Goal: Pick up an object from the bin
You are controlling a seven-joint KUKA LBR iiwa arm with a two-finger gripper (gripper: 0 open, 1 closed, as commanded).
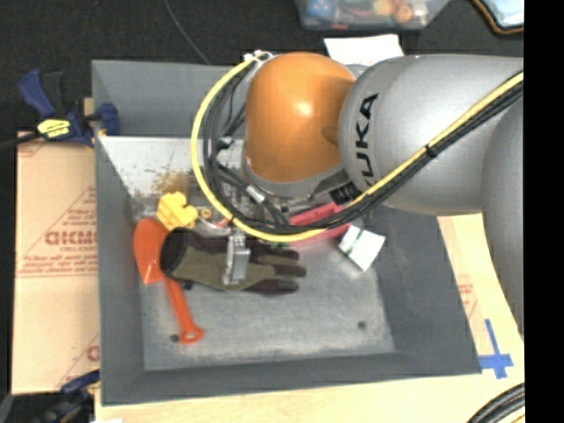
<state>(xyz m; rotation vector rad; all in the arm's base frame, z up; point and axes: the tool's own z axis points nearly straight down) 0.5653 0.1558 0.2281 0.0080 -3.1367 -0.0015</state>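
In the camera view, you see the arm reach in from the right and bend down over the left middle of the grey metal bin (300,324). Its round orange cover (295,117) hides much of the wrist, so look just below it. There the gripper (236,264) pokes down as a thin silver piece, right on top of the soft olive-green and black cloth glove (269,276). The glove lies flat on the bin floor with its wide cuff to the left. The gripper meets it near the middle, likely because there is plenty of cloth to pinch there. You cannot tell if the gripper is spread or pressed together, because the arm covers its top and the dark glove hides its tip. So do not count the glove as caught yet. The orange plastic scoop with a long handle (148,247) lies just beside the cuff, and a yellow plastic toy piece (174,210) sits near its top. Both are close enough to get bumped, I think. A small white box rests apart on the right.
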